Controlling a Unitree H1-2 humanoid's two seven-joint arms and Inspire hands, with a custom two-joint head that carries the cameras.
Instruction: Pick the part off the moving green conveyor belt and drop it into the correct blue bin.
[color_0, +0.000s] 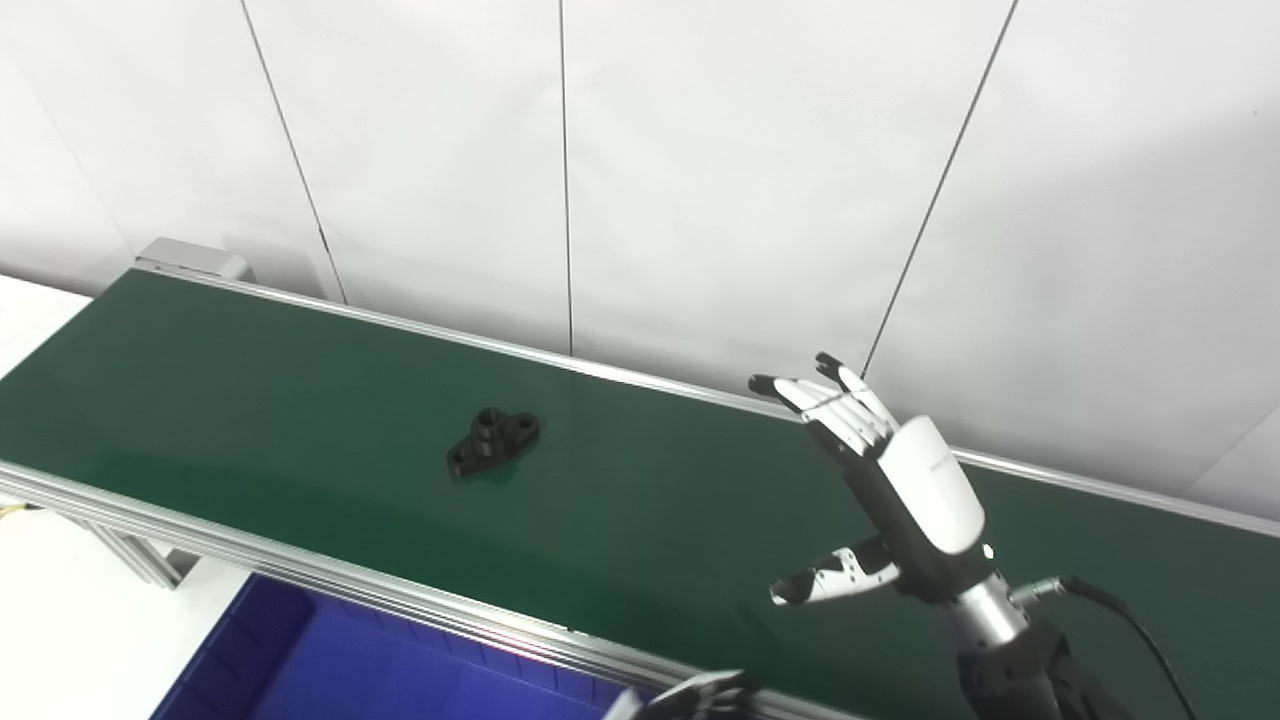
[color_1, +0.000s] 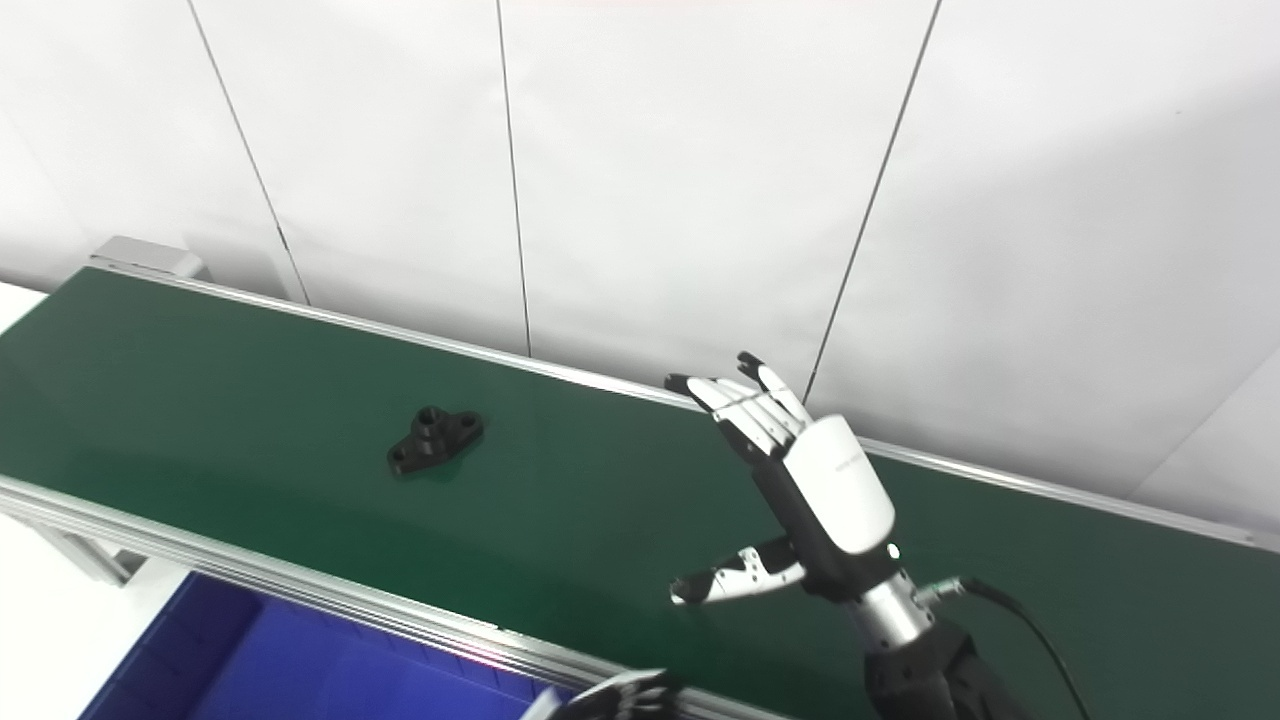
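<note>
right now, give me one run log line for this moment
part: on belt, untouched | right hand: open above belt | left hand: barely visible | bin: no part seen

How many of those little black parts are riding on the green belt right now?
1. The black part lies alone on the green belt, left of the open right robot hand. The belt's far right runs out of view.

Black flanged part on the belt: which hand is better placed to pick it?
Right, probably. The right hand hangs open above the green conveyor belt, fingers spread, beside the black flanged part. The left hand barely shows at the bottom edge, below the belt's rail.
</note>
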